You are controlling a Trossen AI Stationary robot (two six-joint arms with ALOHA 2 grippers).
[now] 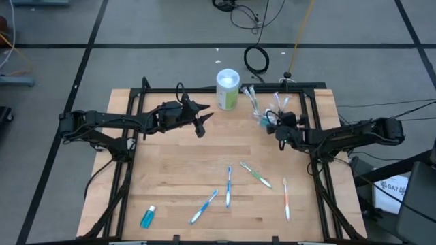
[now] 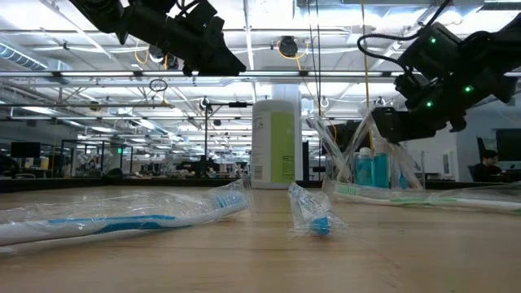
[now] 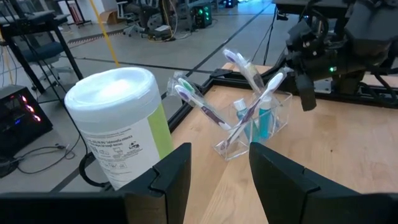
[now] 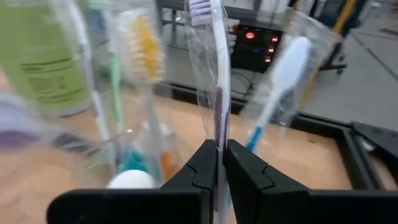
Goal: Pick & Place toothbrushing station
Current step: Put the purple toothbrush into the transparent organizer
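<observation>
Toothbrushes [image 1: 257, 175] lie scattered across the near half of the wooden table [image 1: 170, 163] in the high view, a teal tube [image 1: 148, 217] at the near left, while the clear cup [image 1: 267, 117] of brushes stands at the far right beside a white-lidded canister [image 1: 227, 89]. From the left wrist view, the left gripper [image 3: 217, 168] hangs with fingers parted and empty, facing the canister [image 3: 121, 127] and cup [image 3: 258, 121]. In the right wrist view, the right gripper [image 4: 221, 163] is pinched on a wrapped purple-and-white toothbrush [image 4: 214, 68] standing at the cup.
</observation>
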